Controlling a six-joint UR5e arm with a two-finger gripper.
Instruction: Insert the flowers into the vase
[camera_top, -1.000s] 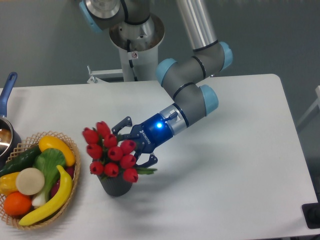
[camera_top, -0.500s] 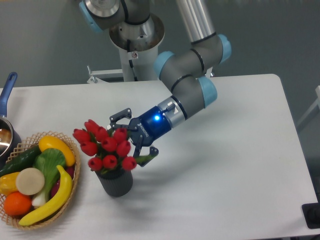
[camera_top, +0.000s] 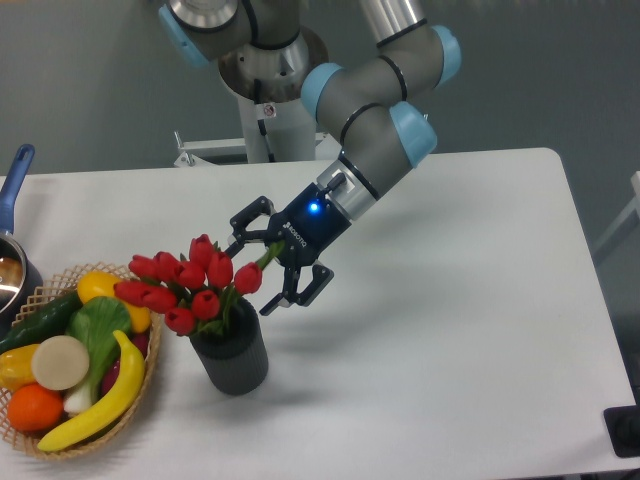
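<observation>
I see the bunch of red artificial tulips with green stems (camera_top: 190, 285) standing in the small dark grey ribbed cylindrical vase (camera_top: 232, 356), heads leaning left over the rim of the woven basket of plastic fruit and vegetables (camera_top: 148, 352). My black two-finger gripper (camera_top: 272, 268) sits just right of the blooms, fingers spread apart and released, one green leaf lying between them.

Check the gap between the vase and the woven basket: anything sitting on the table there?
Nothing stands there in the fixed camera view: bare white table between the vase and the basket. Only the flowers lean out above it, toward the basket.
</observation>
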